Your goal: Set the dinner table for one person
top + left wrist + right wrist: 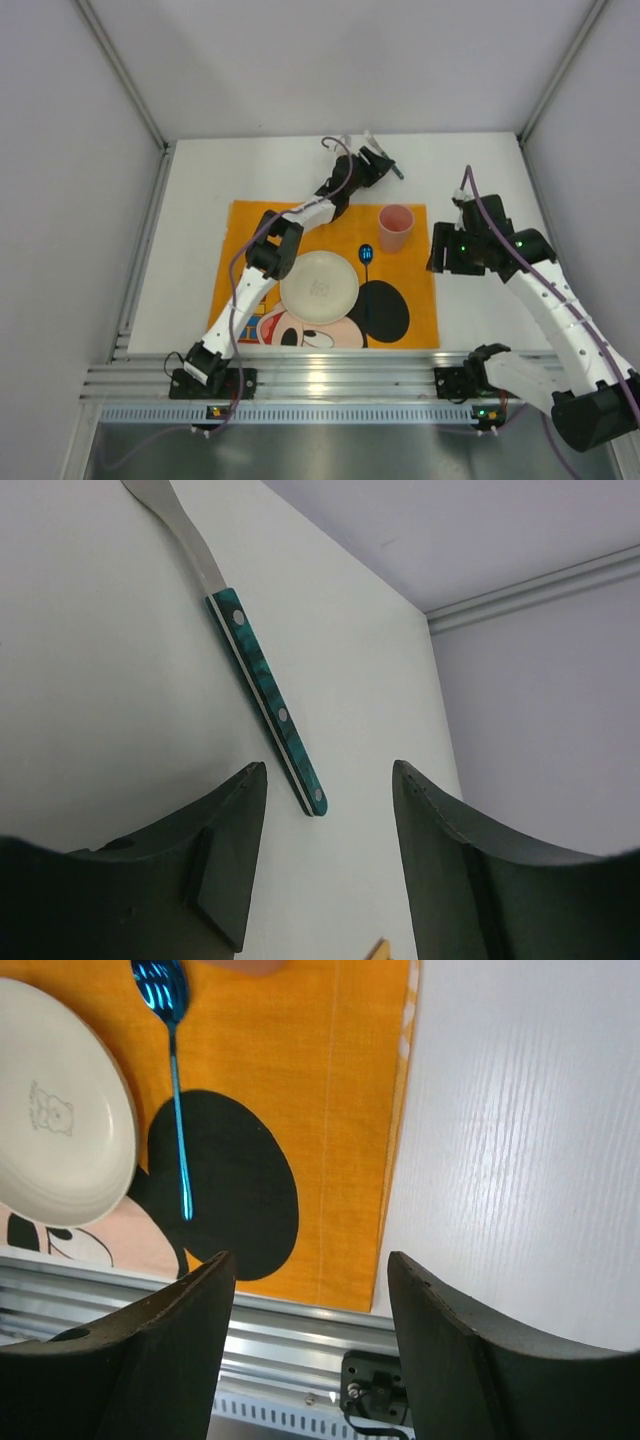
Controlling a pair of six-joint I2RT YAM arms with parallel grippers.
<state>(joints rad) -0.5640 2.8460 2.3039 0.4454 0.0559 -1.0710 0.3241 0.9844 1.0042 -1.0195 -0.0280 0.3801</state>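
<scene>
1. Left gripper [328,770]: dark fingers [225,860] spread wide, nothing between them. It points nearly level across the worktop [100,700], with the butt of the knife [265,695] just ahead of the gap. Whether the fingertips touch the surface cannot be told.
2. Right gripper [310,1260]: fingers parted, empty, held over the right border of the mat [340,1110], about midway along it.
3. Knife: steel blade, teal marbled handle with three rivets. It lies flat on bare worktop beyond the mat's far edge, at the back of the worktop. Judged light, rigid and thin. The polished handle is probably slippery, and lying flat it offers little height to pinch. Best taken across the handle's width, near the middle rivet, fingers straddling it. The blade is to be avoided.
4. Worktop [190,250]: large, white, flat and stiff, faintly grained, filling the cell floor under both arms. A smooth face, so cutlery may skate when nudged.
5. Plate [320,285]: pale, round, small bear print, on the mat's centre. Likely ceramic or melamine; treat as breakable.
6. Spoon [367,255]: glossy blue, slim, just right of the plate, bowl towards the back. Light and slippery.
7. Cup [396,228]: pink, upright, at the mat's far right corner. Light, easily tipped.
8. Mat: orange Mickey Mouse cloth, soft, likely to ruck if dragged.
</scene>
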